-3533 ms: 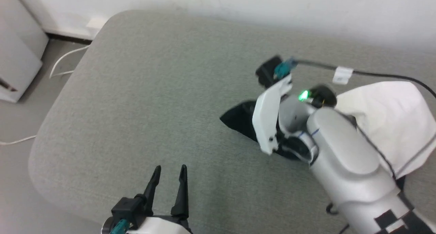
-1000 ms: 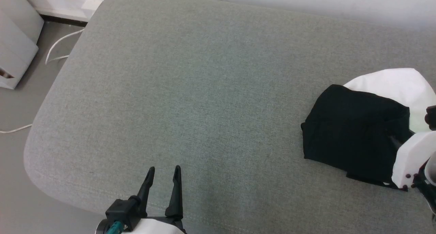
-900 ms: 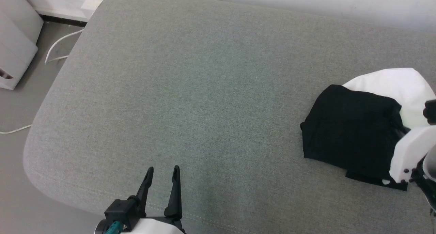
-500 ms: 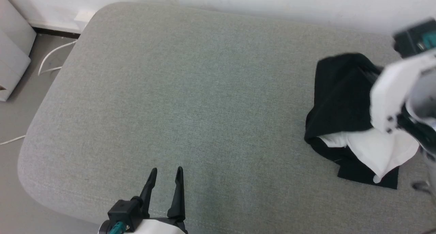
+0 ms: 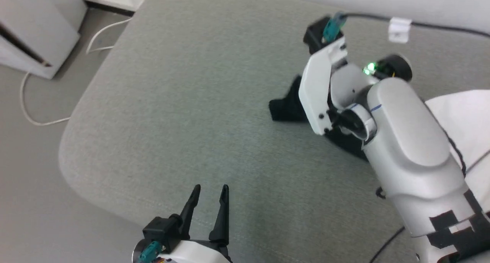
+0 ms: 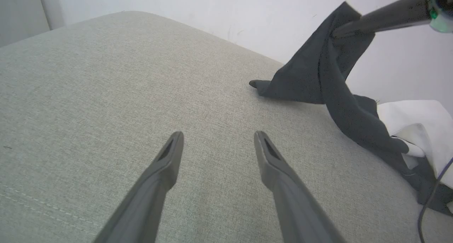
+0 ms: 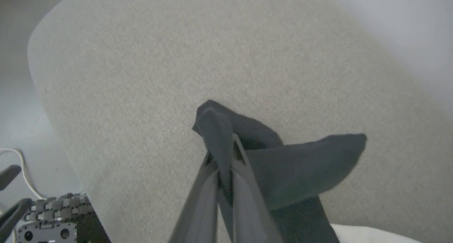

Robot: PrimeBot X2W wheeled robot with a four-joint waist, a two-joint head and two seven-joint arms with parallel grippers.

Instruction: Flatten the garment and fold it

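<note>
A wide grey cushion [image 5: 191,83] fills most of the head view, with pale floor [image 5: 46,178] at 9 o'clock. The garment [image 5: 283,106] lies bunched toward 3 o'clock on the cushion, partly hidden by the robot's pale right arm. Its black part reaches toward the middle and its white body sits crumpled at the far 3 o'clock edge.

The right gripper [image 7: 226,154] is clamped tight on a fold of the black cloth, probably a sleeve, and holds it raised above the cushion. From the pinch the cloth drapes down to the surface, one tip touching the cushion. The left gripper [image 5: 210,188] hovers at 6 o'clock, well apart from the shirt, with its two fingers spread and nothing between them.

The task looks to be at an early stage. The shirt is not yet flat, since the white body is heaped and the neck and print cannot be made out. No fold has been made. Spreading the shirt out, smoothing it and all the folding appear to remain.
</note>
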